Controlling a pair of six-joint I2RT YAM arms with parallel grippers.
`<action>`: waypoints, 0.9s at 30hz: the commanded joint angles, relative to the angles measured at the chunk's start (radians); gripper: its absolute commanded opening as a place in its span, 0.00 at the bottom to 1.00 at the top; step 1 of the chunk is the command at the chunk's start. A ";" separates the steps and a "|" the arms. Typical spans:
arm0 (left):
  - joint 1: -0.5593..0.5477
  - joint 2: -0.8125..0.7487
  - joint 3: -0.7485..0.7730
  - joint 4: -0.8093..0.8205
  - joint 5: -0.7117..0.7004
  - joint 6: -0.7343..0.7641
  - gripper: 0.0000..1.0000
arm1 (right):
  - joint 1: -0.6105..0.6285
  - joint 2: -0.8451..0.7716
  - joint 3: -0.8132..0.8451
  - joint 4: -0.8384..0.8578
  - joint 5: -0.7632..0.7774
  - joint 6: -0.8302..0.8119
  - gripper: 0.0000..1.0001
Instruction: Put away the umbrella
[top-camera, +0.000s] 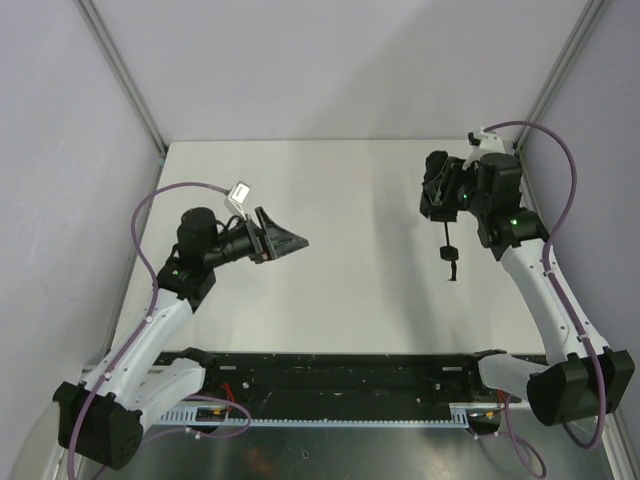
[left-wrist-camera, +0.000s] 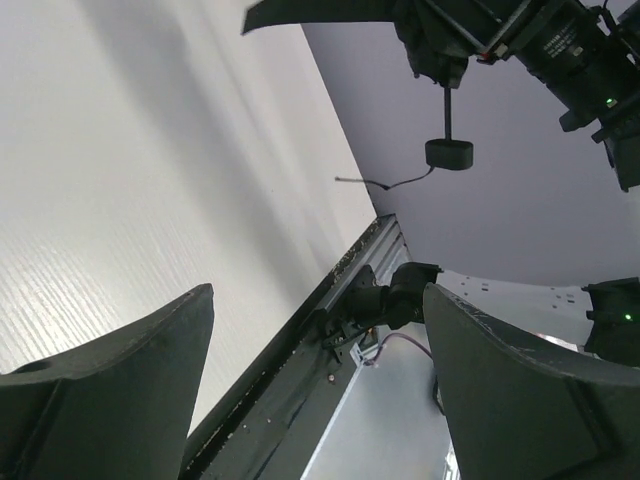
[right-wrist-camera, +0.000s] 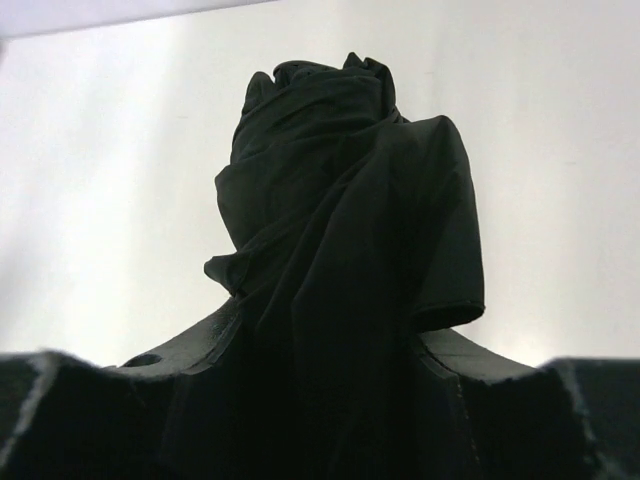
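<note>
Umbrella (right-wrist-camera: 340, 220) hangs pinched in raised right end effector (top-camera: 440, 192); left end effector (top-camera: 286, 242) spread, horizontal.

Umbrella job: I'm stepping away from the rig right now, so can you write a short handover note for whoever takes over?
Left gripper: open, empty, over the left side of the table, pointing toward the umbrella.
Right gripper: shut on the umbrella at its bunched canopy, raised at the far right.
Umbrella: shaft and handle hang below the canopy, strap dangling.
Done: umbrella lifted, canopy gathered.
Left: shaft looks extended, so it probably needs collapsing; no storage spot is in view.
</note>
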 joint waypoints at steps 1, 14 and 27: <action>-0.008 -0.047 -0.010 0.045 0.050 -0.018 0.88 | 0.100 0.019 0.049 -0.113 0.372 -0.216 0.00; 0.036 -0.215 -0.207 0.028 0.012 -0.086 0.85 | 0.540 0.423 -0.105 0.027 0.635 -0.273 0.00; 0.058 -0.102 -0.305 -0.153 -0.170 -0.184 0.86 | 0.653 0.718 -0.163 0.303 0.052 -0.151 0.00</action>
